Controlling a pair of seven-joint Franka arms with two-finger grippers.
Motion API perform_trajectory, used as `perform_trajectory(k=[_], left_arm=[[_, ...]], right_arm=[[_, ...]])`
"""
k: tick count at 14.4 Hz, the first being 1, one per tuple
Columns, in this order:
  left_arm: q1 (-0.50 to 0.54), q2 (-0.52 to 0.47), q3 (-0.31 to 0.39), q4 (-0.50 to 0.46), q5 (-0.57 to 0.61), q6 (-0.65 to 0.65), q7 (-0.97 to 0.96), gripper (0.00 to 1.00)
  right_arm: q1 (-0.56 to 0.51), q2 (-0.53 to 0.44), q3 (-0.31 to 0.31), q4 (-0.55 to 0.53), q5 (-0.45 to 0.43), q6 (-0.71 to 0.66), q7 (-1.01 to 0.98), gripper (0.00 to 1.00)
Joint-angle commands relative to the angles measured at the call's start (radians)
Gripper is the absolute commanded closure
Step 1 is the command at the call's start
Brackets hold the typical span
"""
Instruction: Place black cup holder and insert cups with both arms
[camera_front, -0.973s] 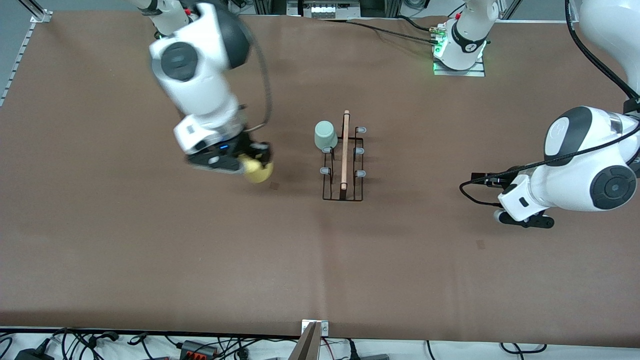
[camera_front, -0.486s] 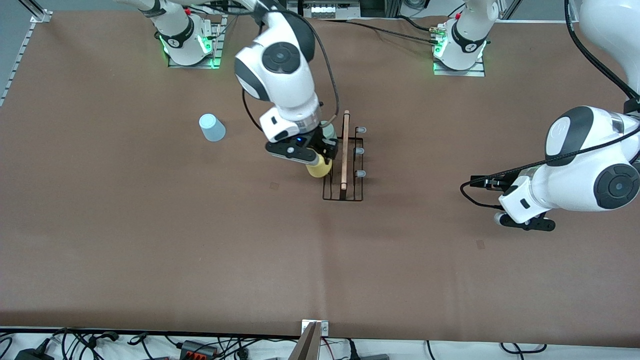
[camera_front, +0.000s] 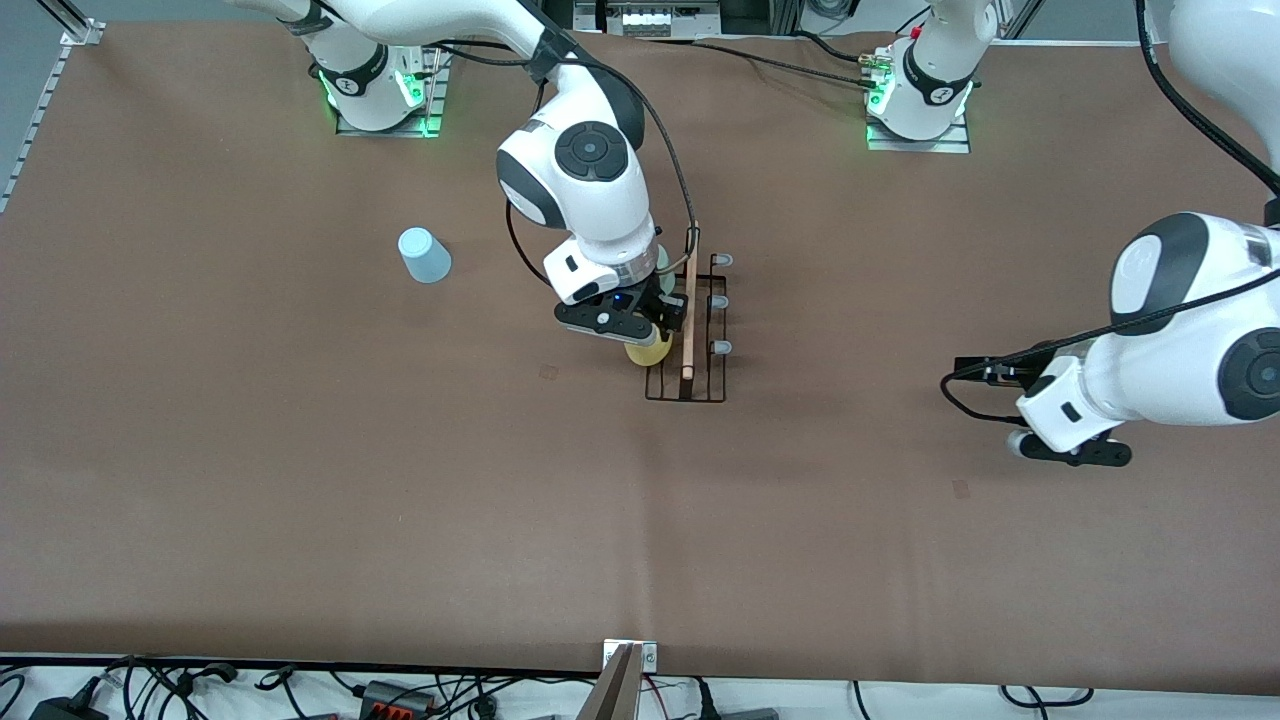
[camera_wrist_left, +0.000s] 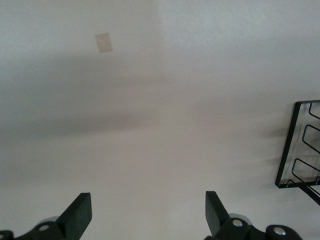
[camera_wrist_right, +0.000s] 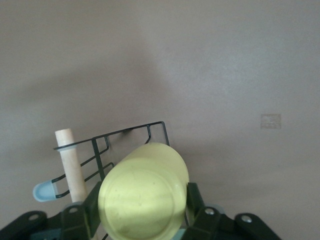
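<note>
The black cup holder (camera_front: 718, 398) stands mid-table, its wooden handle (camera_front: 690, 310) pointing toward the front camera. My right gripper (camera_front: 645, 335) is shut on the yellow cup (camera_front: 648, 352), holding it bottom-up at the rack's side toward the right arm's end, over the peg nearest the camera. In the right wrist view the fingers (camera_wrist_right: 84, 210) press both sides of the yellow cup (camera_wrist_right: 142, 192), with the rack wire (camera_wrist_right: 130, 131) and handle (camera_wrist_right: 70, 165) beside it. The pale green cup (camera_front: 663, 262) is mostly hidden by that wrist. My left gripper (camera_front: 1070, 452) waits open over bare table.
A light blue cup (camera_front: 424, 255) stands upside down on the brown mat toward the right arm's end. The rack's corner (camera_wrist_left: 287, 150) shows in the left wrist view beside the open left gripper (camera_wrist_left: 147, 205). Three bare pegs (camera_front: 720, 302) line the rack's side toward the left arm.
My right arm carried the yellow cup from over the table near the right arm's end to the rack and lowered it, uncovering the blue cup. The left arm drifted slightly.
</note>
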Motion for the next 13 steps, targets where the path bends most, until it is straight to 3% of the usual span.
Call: perform_trajectory(k=[1, 5, 7, 10, 13], left_arm=[[0.019, 0.000, 0.001, 0.017, 0.000, -0.010, 0.017, 0.00], [0.019, 0.000, 0.001, 0.017, 0.001, -0.010, 0.017, 0.00], [0.021, -0.005, 0.001, 0.018, 0.003, -0.010, 0.015, 0.00], [0.030, -0.052, 0.004, 0.043, 0.003, -0.010, 0.006, 0.00], [0.067, -0.121, -0.002, 0.044, 0.003, -0.032, 0.004, 0.00]], right_arm=[[0.018, 0.014, -0.037, 0.029, -0.015, -0.003, -0.023, 0.00], [-0.010, -0.042, -0.055, 0.023, -0.001, -0.020, -0.043, 0.00], [-0.067, -0.109, -0.058, 0.007, -0.001, -0.096, -0.062, 0.00], [-0.221, -0.252, -0.054, -0.058, 0.004, -0.205, -0.233, 0.00], [-0.423, -0.396, -0.052, -0.123, 0.108, -0.279, -0.468, 0.00]])
